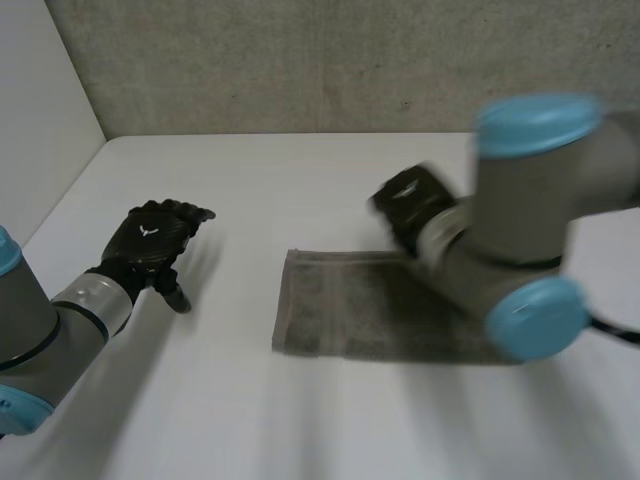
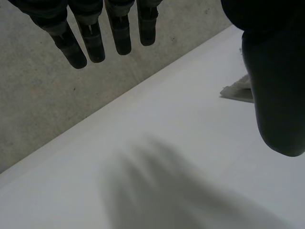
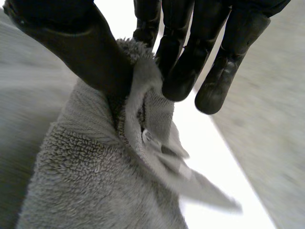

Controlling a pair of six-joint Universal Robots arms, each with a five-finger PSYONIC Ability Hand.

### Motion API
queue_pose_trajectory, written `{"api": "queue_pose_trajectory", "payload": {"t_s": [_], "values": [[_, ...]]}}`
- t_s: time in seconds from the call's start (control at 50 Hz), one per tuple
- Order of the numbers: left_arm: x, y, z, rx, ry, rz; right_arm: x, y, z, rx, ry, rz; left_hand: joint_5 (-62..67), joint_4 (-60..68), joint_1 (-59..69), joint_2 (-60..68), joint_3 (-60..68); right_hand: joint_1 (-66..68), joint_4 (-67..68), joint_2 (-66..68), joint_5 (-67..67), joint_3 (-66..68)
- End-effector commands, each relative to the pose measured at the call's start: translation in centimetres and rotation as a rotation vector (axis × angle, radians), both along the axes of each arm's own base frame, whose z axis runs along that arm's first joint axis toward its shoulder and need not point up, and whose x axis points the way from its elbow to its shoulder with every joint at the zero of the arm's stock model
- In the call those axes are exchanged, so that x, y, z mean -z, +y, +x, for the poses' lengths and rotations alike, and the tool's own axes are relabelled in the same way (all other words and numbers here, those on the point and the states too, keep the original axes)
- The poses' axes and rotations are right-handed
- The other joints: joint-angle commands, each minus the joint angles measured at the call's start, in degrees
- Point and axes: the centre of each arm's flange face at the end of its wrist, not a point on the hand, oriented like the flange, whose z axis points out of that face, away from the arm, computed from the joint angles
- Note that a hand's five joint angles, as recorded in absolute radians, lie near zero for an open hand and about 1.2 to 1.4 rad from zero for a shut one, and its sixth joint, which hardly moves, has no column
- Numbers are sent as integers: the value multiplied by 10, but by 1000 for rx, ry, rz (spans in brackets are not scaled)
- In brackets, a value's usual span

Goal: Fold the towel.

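The left hand (image 1: 155,240) hangs open over the surface (image 1: 250,180), well apart from the towel (image 1: 340,315), which lies flat in the middle. The right hand (image 1: 410,205) pinches its far edge. It should hold tight and match the edges.

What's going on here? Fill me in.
The robot's right hand pinches a bunched bit of the grey towel between thumb and fingers, at the towel's far edge. The rest of the towel lies flat on the white table. The left hand hangs open over bare table, off to the side and apart from the towel.
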Motion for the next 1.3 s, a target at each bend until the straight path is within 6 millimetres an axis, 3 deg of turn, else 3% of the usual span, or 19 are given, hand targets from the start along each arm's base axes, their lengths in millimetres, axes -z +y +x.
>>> {"api": "queue_pose_trajectory", "payload": {"t_s": [0.02,0.12,0.16,0.18,0.22,0.3,0.34,0.38,0.4,0.48,0.56,0.66,0.8,0.88,0.96,1.0,1.06,1.2,1.3], "values": [[4,2,-1,5,-2,13,34,36,31,-95,63,89,-123,-44,-45,-45,-38,-390,-393,-391,-394,-396],[3,4,-5,20,-3,8,26,34,27,-65,3,115,-123,-44,-45,-45,-38,-599,-602,-599,-603,-604],[1,6,-10,37,-1,1,8,22,8,0,-58,116,-123,-44,-45,-45,-38,-625,-628,-625,-629,-630],[-1,8,-16,55,1,-8,7,22,8,0,-59,116,-123,-44,-45,-45,-38,-625,-628,-625,-629,-630],[-4,10,-21,71,4,-18,0,7,-19,72,-95,134,-122,-43,-43,-43,-36,-625,-628,-625,-629,-630],[-9,15,-33,109,10,-38,-4,4,-40,86,-119,150,-120,-41,-41,-41,-34,-625,-628,-625,-629,-630],[-18,23,-52,166,33,-63,-4,3,-49,96,-125,156,-115,-36,-36,-36,-29,-625,-628,-625,-629,-630],[-23,27,-62,197,53,-73,1,-2,-73,153,-132,157,-110,-31,-31,-31,-24,-625,-628,-625,-629,-630],[-26,31,-71,222,74,-74,1,-2,-73,153,-132,157,-105,-26,-26,-26,-19,-625,-628,-625,-629,-630],[-26,39,-95,286,114,-58,13,-1,-99,212,-135,159,-95,-16,-16,-16,-9,-625,-628,-625,-629,-630],[-11,50,-125,369,95,6,21,3,-107,218,-137,161,-46,33,32,32,39,-625,-628,-625,-629,-630],[14,47,-143,400,53,110,35,7,-123,258,-134,179,41,120,120,120,127,-625,-628,-625,-629,-630],[39,45,-158,418,2,222,43,5,-130,263,-144,186,104,183,182,182,189,-625,-628,-625,-629,-630],[42,44,-159,419,-3,232,44,4,-132,265,-149,189,117,196,196,196,203,-625,-628,-625,-629,-630],[40,44,-159,414,0,230,44,4,-132,262,-150,192,250,329,329,329,336,-625,-628,-625,-629,-630],[39,46,-158,413,-3,230,45,4,-132,262,-150,192,402,481,481,481,488,-625,-628,-625,-629,-630],[35,47,-158,410,-2,224,46,3,-134,268,-148,195,525,604,604,604,611,-625,-628,-625,-629,-630],[18,52,-148,349,-4,199,50,8,-134,253,-149,215,560,638,638,638,645,-621,-624,-621,-625,-626],[6,69,-134,342,-10,192,54,13,-133,239,-157,243,553,632,631,631,639,-611,-614,-611,-615,-616]]}}
